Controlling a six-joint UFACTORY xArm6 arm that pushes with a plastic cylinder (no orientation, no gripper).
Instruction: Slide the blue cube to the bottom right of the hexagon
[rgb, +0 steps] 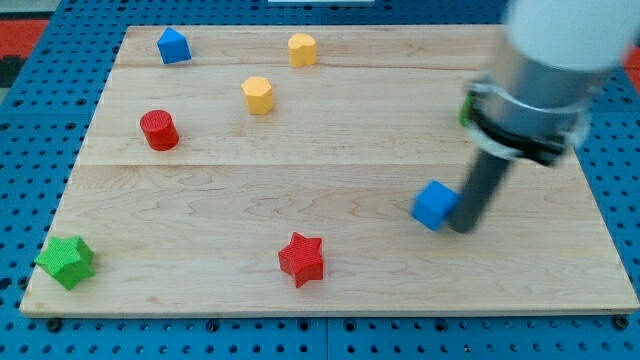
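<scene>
Your arm's dark rod comes down at the view's right, my tip (462, 228) set on the wooden board (340, 290) against the right side of the blue cube (434, 204). The rod carries no jaws and holds nothing; it only presses at the cube's edge.

The cube lies right of the board's middle, in its lower half, well apart from every other block. Two yellow blocks stand far off toward the view's top: a yellow hexagon (258, 95) left of centre, and a second yellow block (302, 49) near the top edge, its shape less clear. Open wood lies between the cube and both of them.

A red star (302, 259) sits down and to the left of the cube, near the bottom edge. A red cylinder (159, 130) stands at the left, a green star (67, 262) in the bottom-left corner, and a blue house-shaped block (174, 45) at the top left. A sliver of green (466, 108) shows behind the arm's blurred body; you cannot tell its shape.
</scene>
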